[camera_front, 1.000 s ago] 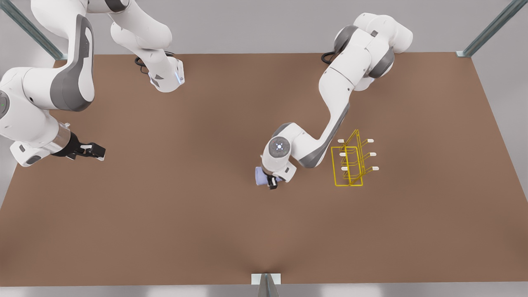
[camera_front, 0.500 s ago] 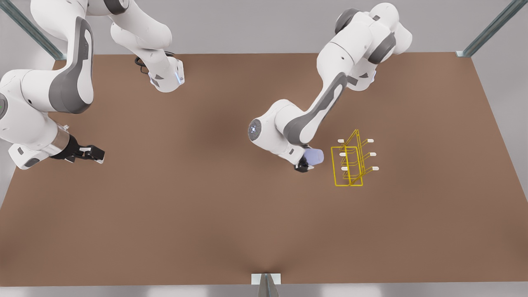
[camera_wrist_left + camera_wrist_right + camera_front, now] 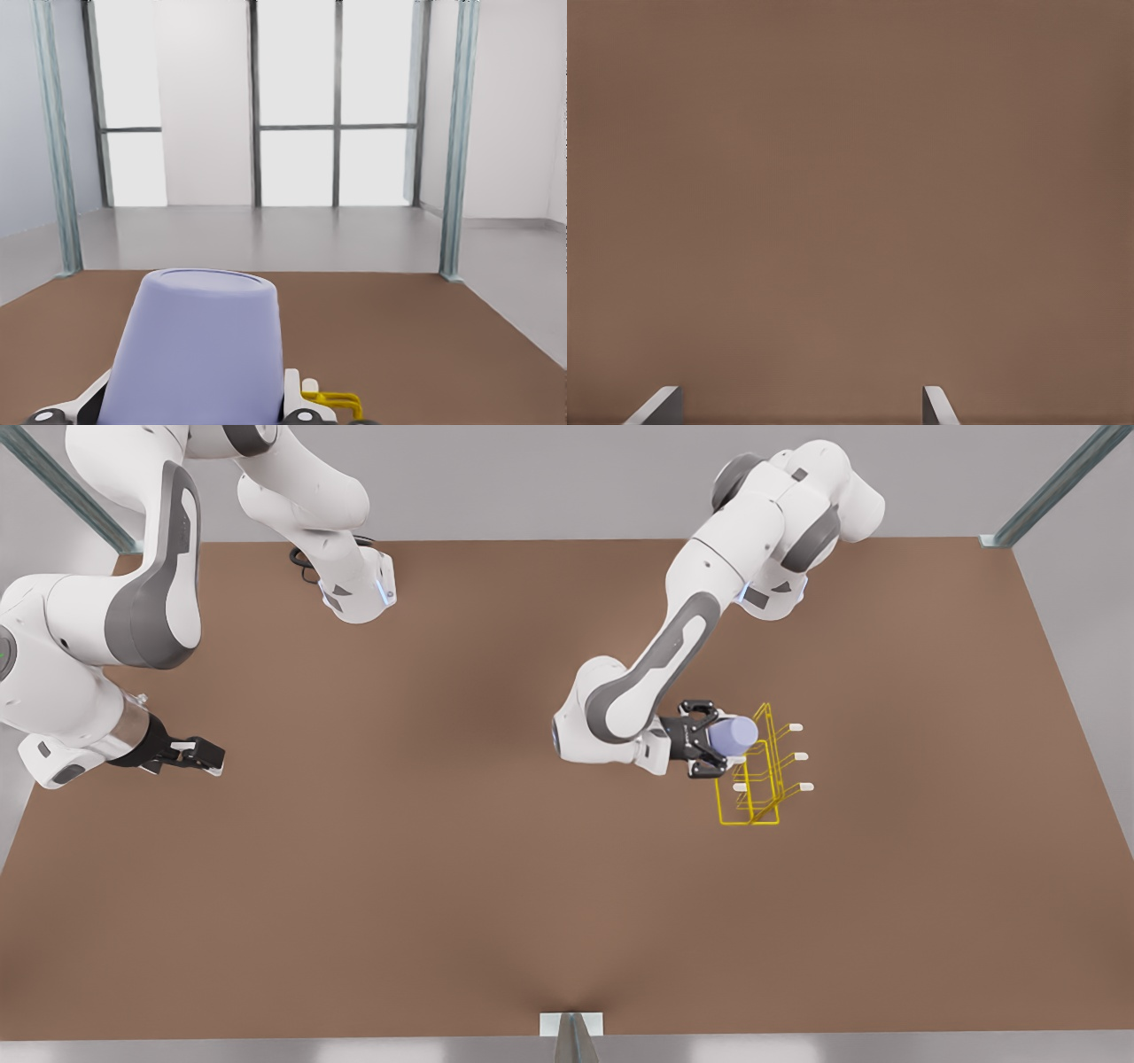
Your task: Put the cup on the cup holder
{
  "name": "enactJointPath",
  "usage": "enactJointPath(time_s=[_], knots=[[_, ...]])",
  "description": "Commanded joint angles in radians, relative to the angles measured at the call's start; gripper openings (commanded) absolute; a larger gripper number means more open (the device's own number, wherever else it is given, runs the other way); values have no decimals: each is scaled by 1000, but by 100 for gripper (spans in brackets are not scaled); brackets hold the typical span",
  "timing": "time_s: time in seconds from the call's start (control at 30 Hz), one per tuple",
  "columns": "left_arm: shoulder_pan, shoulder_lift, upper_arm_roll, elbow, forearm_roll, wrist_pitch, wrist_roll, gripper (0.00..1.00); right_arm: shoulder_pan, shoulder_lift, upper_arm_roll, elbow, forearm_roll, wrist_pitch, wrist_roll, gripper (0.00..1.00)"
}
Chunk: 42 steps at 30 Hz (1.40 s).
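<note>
The lavender-blue cup (image 3: 735,733) is held upside down above the table, my left gripper (image 3: 718,740) shut on it at the front view's right. The cup overlaps the upper left corner of the yellow wire cup holder (image 3: 751,781), by the white-tipped pegs; I cannot tell whether they touch. In the left wrist view the cup (image 3: 199,350) sits between the fingers of the left gripper (image 3: 177,414), and a bit of the yellow cup holder (image 3: 335,400) peeks out beside it. My right gripper (image 3: 200,755) waits open low over the table at the front view's left, its fingertips (image 3: 657,405) spread apart.
The brown table (image 3: 461,886) stretches wide around the rack. Both arm bases (image 3: 359,589) stand at the table's far edge. Metal frame posts (image 3: 1054,487) rise at the far corners, and a small bracket (image 3: 571,1026) sits at the middle of the near edge.
The left arm has lifted the cup from the table's middle, swung it toward the front view's right and turned it upside down at the cup holder. The right arm barely moved.
</note>
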Motion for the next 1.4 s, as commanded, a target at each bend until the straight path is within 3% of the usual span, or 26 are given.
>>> enactJointPath(time_s=[0.0, 0.2, 0.6, 1.37], knots=[[-1, 19, 0, 3, 51, 41, 26, 77, 0, -1, 0, 0, 1, 0, 2, 100], [3, 51, 2, 3, 231, 160, 135, 77, 0, 0, 0, 0, 1, 0, 1, 100], [16, 90, 45, -8, 257, 263, 95, 77, -1, 0, -1, 0, 1, 0, 1, 100], [43, 53, 45, -148, 263, 277, 23, 78, -1, 5, -1, 0, 1, -2, 1, 100]])
